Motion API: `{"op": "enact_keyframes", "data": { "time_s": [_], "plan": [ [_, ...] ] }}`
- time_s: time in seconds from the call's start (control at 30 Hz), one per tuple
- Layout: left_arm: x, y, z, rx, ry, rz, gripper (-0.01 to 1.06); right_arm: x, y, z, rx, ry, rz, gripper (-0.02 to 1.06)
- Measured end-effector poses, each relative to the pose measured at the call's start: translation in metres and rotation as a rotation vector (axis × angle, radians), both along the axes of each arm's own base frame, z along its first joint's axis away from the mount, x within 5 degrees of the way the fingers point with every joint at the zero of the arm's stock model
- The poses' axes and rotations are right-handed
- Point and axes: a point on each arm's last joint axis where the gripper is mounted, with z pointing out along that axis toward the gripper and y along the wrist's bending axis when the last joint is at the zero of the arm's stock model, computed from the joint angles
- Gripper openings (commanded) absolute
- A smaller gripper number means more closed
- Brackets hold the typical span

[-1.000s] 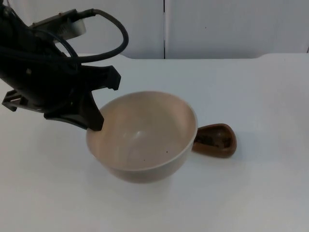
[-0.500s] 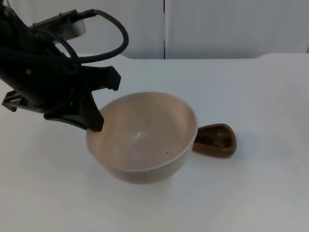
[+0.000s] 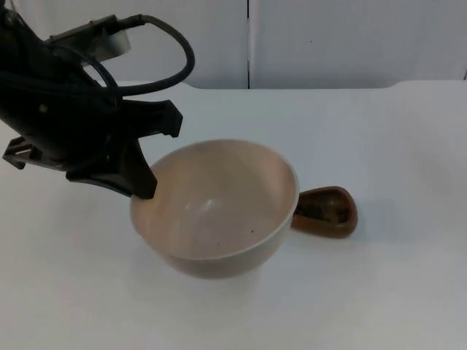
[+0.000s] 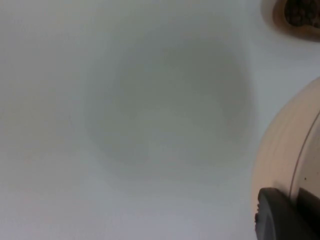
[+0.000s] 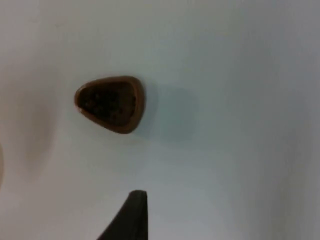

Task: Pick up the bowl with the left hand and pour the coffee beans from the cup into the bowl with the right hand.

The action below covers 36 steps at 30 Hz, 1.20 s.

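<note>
Two containers in play: bowl [image 3: 216, 208] and cup [image 3: 326, 211].

Left gripper [image 3: 143, 191] clamped on the bowl's rim on the side toward the table's left edge; one black finger [image 3: 136, 169] lying over the rim's outer face. Left wrist view: dark fingertip [image 4: 280, 217] pressed against the bowl's cream outer wall [image 4: 282, 150], round soft shadow on the white table [image 4: 125, 100] beneath, so bowl apparently held off the surface.

Bowl: cream to pale tan, wide, deep, roughly level, mouth open upward. Inside nearly bare, only one or two tiny dark specks on the inner wall; no heap of beans.

Cup: small, brown, rounded-triangular mouth, standing on the table just beside the bowl on the side toward the table's right edge, its near-bowl end partly hidden behind the bowl's rim in the top view. Dark brown granular fill inside, taken as coffee beans [image 3: 328, 210]; level well below the brim. Same cup [image 5: 111, 103] seen from above in the right wrist view, upright, dark contents [image 5: 107, 102] visible, alone on white surface.

Right gripper: one black fingertip [image 5: 131, 215] visible in its own wrist view, above the table, well apart from the cup, not touching it. Its fingers are open.

Grey partition wall [image 3: 328, 40] along the table's far edge.
</note>
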Motion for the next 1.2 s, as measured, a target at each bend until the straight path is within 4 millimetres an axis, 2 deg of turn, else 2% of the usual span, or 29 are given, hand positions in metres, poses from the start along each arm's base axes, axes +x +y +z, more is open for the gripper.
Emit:
{"op": "enact_keyframes", "data": {
  "time_s": [0.03, 0.07, 0.17, 0.2, 0.27, 0.4, 0.53, 0.73, 1.0, 1.2],
  "plan": [
    [0.0, 0.0, 0.0, 0.0, 0.0, 0.0, 0.0, 0.004, 0.009, -0.001, -0.004, 0.005, 0.024, 0.99],
    [0.0, 0.0, 0.0, 0.0, 0.0, 0.0, 0.0, 0.004, 0.009, -0.001, -0.004, 0.005, 0.024, 0.99],
    [0.0, 0.0, 0.0, 0.0, 0.002, -0.001, 0.0, 0.021, 0.037, -0.005, -0.04, 0.015, 0.077, 0.99],
    [0.0, 0.0, 0.0, 0.0, 0.002, -0.001, 0.0, 0.031, 0.053, -0.009, -0.069, 0.028, 0.095, 0.99],
    [0.0, 0.0, 0.0, 0.0, 0.002, -0.001, 0.0, 0.034, 0.058, -0.01, -0.078, 0.031, 0.101, 0.99],
    [0.0, 0.0, 0.0, 0.0, 0.002, -0.001, 0.0, 0.058, 0.1, -0.026, -0.125, 0.083, 0.161, 0.99],
    [0.0, 0.0, 0.0, 0.0, 0.002, -0.001, 0.0, 0.073, 0.115, -0.039, -0.128, 0.119, 0.15, 0.99],
    [0.0, 0.0, 0.0, 0.0, 0.002, -0.001, 0.0, 0.084, 0.122, -0.062, -0.144, 0.179, 0.121, 0.99],
    [0.0, 0.0, 0.0, 0.0, -0.001, 0.001, 0.0, 0.088, 0.125, -0.07, -0.136, 0.18, 0.101, 0.97],
    [0.001, 0.0, 0.0, 0.0, -0.005, 0.003, 0.0, 0.091, 0.12, -0.08, -0.134, 0.163, 0.013, 0.96]
  ]
}}
